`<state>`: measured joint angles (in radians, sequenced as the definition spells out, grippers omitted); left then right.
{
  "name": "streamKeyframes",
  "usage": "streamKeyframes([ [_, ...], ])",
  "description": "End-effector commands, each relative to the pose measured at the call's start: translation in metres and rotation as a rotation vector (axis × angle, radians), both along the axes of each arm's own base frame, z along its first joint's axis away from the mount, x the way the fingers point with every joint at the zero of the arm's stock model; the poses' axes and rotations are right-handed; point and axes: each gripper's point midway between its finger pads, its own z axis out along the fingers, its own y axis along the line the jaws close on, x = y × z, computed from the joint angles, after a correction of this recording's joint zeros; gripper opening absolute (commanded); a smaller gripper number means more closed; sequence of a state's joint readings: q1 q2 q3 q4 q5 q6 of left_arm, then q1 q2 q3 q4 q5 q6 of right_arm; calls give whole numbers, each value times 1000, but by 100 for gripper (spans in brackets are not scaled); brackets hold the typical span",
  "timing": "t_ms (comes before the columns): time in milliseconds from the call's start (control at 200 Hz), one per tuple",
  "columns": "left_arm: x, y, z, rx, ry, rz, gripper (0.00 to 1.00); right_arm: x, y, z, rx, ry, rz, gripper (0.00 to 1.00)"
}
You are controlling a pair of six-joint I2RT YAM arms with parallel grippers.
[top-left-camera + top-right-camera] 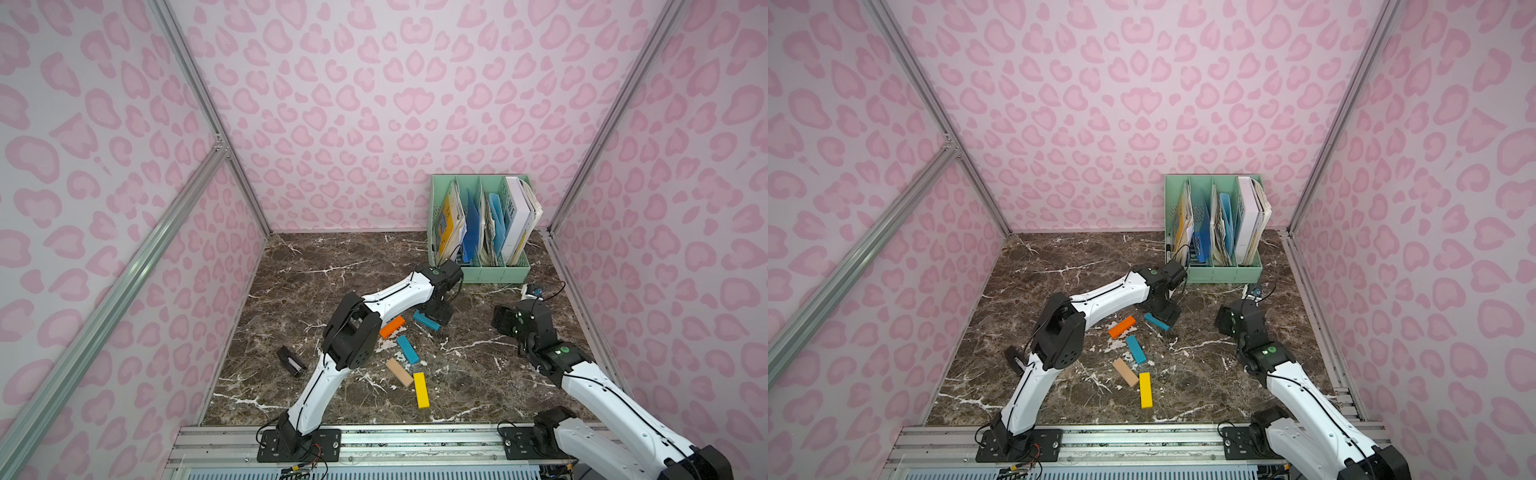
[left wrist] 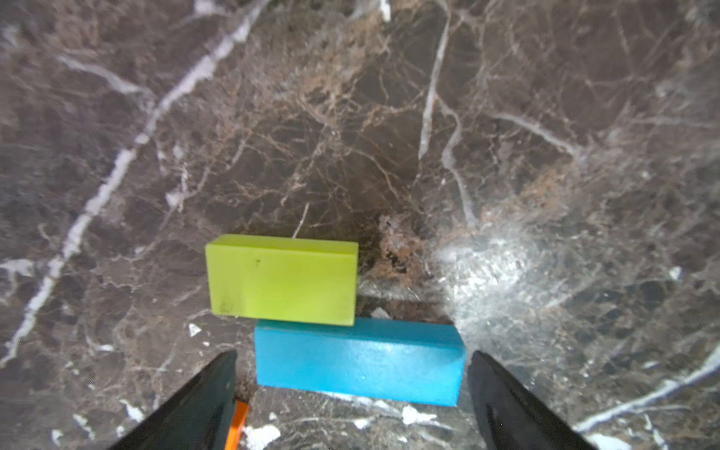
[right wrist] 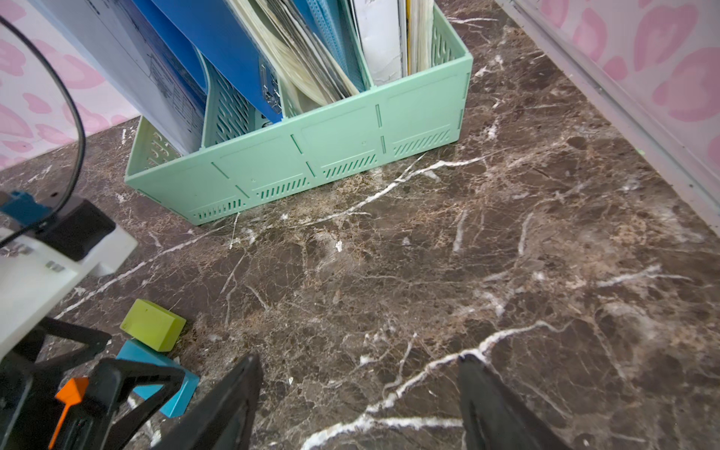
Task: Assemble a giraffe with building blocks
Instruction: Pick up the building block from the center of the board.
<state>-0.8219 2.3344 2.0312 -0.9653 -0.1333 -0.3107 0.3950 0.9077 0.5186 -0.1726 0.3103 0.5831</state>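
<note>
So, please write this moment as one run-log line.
left gripper: open, astride teal block | lime block: beside it | right gripper: open, empty

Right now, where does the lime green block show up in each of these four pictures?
Both top views: not visible; seemingly hidden behind the left tool.
Left wrist: lime green block sits lower centre.
Right wrist: lower left.
Shared landmark: the teal block beside it, which shows in both top views next to the left tool.
</note>
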Motion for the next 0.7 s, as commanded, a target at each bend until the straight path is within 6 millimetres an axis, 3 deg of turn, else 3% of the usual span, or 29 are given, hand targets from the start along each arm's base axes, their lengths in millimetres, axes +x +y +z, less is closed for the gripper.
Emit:
streamKeyframes([
  [0, 5, 11, 0, 79, -12, -12, 96, 2, 3, 0, 16, -11, 6, 81],
  [435, 27, 24, -11, 35, 23, 31, 95, 2, 5, -13, 17, 11, 12, 81],
  [695, 25, 20, -19, 13, 65, 17, 91, 4, 7, -18, 24, 23, 10, 80],
])
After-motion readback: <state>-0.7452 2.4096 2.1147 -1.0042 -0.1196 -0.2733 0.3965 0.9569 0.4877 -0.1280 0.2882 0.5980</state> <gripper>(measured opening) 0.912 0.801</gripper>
